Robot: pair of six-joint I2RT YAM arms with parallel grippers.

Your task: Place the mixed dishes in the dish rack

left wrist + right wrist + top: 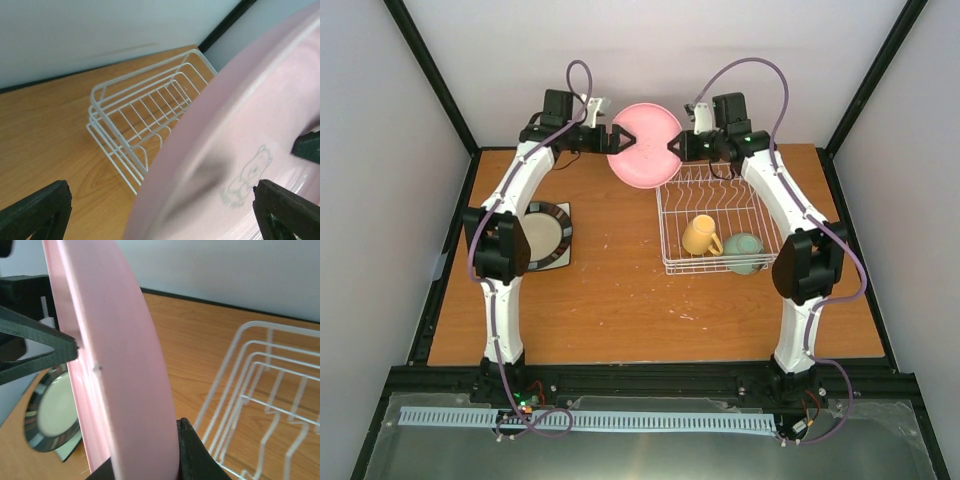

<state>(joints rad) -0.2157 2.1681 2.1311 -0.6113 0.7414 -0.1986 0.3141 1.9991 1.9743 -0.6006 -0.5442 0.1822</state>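
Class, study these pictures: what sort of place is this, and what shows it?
Probably a robot test bench, not a kitchen: a left arm and a right arm bolted at the edge of a wooden table, plain white walls around it, and a dish rack holding a mug.

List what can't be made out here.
- Top view: left arm covers part of the dark-rimmed plate; what lies beneath is unclear.
- Left wrist: pink plate, blurred, blocks much of the dish rack.
- Right wrist: right gripper fingers cut off by the bottom edge.
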